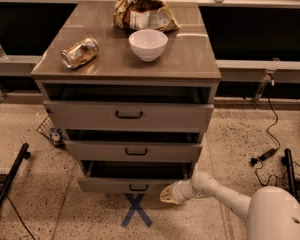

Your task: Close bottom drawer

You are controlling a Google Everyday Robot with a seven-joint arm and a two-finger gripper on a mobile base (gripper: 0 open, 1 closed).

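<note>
The bottom drawer (110, 185), lowest of three in the grey-brown cabinet, is standing pulled out toward the camera, its dark inside showing as a wide strip behind the plain flat front. Its small black bar handle (138, 187) is sitting at the middle of that front.

The gripper (169, 194) is hanging low at the right end of the drawer front, close against its lower right corner; whether it is touching the front cannot be told, but it is clenched. The white arm (217, 194) is reaching in from the lower right of the view, running back to a rounded white housing (277, 216) at the edge of the picture.

On the speckled floor (50, 209) just in front of the drawer, a blue tape X (136, 210) is lying left of the gripper.

Above, the middle drawer (135, 151) and the taller top drawer (127, 115) are also sitting partly out, each showing a dark gap over its front. On the cabinet top (190, 54) a white bowl (148, 44) is standing upright near the middle, a crushed can (80, 52) is lying on its side to the left, and a crumpled snack bag (144, 15) is sitting behind the bowl.

To the right a black cable with a plug (262, 156) is trailing across the floor; at the left a black stand leg (10, 181) is slanting in.
</note>
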